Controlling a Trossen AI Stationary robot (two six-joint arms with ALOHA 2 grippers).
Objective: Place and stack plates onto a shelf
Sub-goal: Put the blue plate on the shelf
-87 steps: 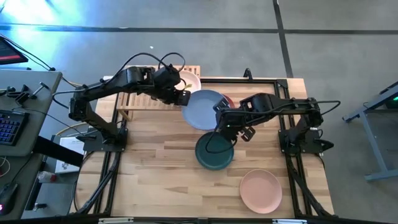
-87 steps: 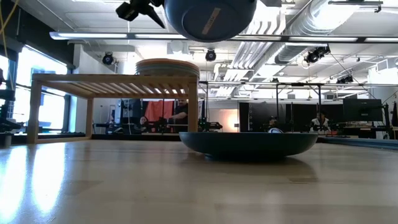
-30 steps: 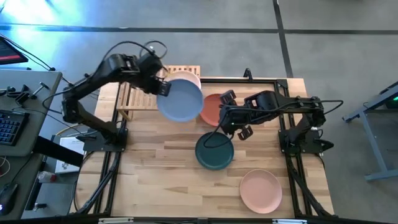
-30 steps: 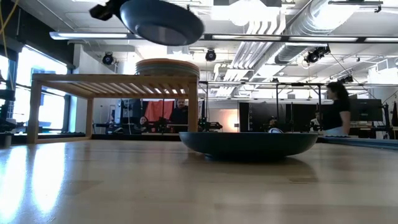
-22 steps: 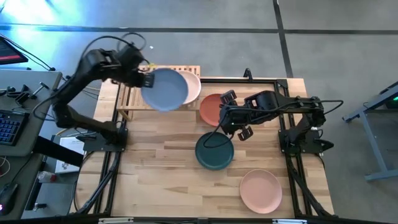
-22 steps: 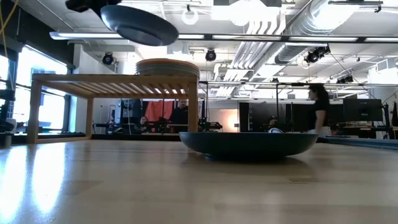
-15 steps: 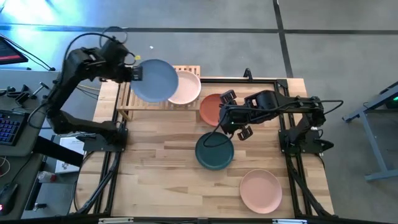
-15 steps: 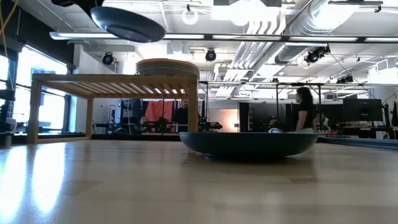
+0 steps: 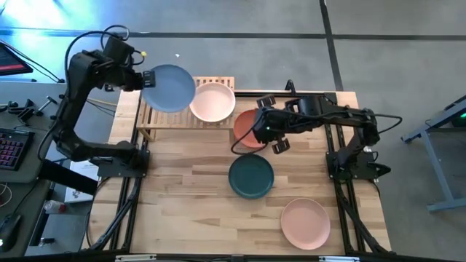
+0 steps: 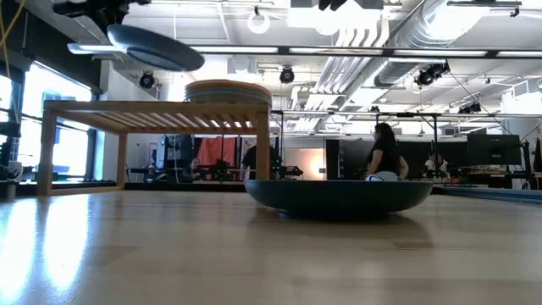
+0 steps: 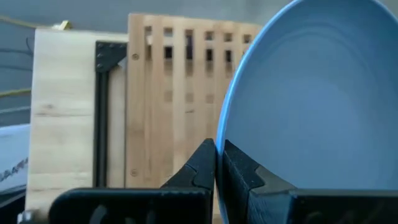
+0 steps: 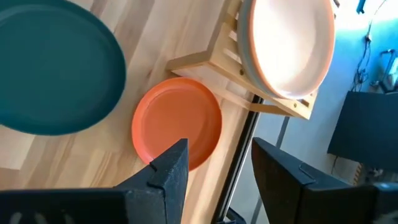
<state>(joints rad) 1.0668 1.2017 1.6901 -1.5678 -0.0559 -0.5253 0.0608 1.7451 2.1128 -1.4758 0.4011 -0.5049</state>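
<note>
A light blue plate [image 9: 169, 89] hangs over the left half of the slatted wooden shelf [image 9: 164, 120], with my left gripper [image 9: 140, 78] shut on it. On the shelf's right half stands a stack of plates [image 9: 212, 102] with a pale pink one on top. My right gripper [image 9: 256, 129] hovers open above a terracotta plate [image 9: 244, 129] that lies flat on the table just off the shelf's right end. A dark teal plate [image 9: 251, 177] and a peach plate [image 9: 306, 223] also lie flat on the table. My left gripper pinches the light blue plate's rim [image 11: 219, 140] between its two fingers, at the edge toward the table's left. The fingers slant down from the left side. The plate is lifted clear above the shelf, face up, tipped a little down to the right in the low view [image 10: 157, 47].
The shelf [image 10: 157, 110] stands at the table's far left, and its left half has bare slats [image 11: 168, 93]. The teal plate [image 10: 339, 196] is mid-table and the peach plate is near the front right. People move about in the room behind.
My left gripper has swung toward the table's far left with the light blue plate, from beside the stack to over the shelf's left half; the plate has stayed lifted. My right gripper has shifted a little toward the far edge over the terracotta plate and has opened partway.
</note>
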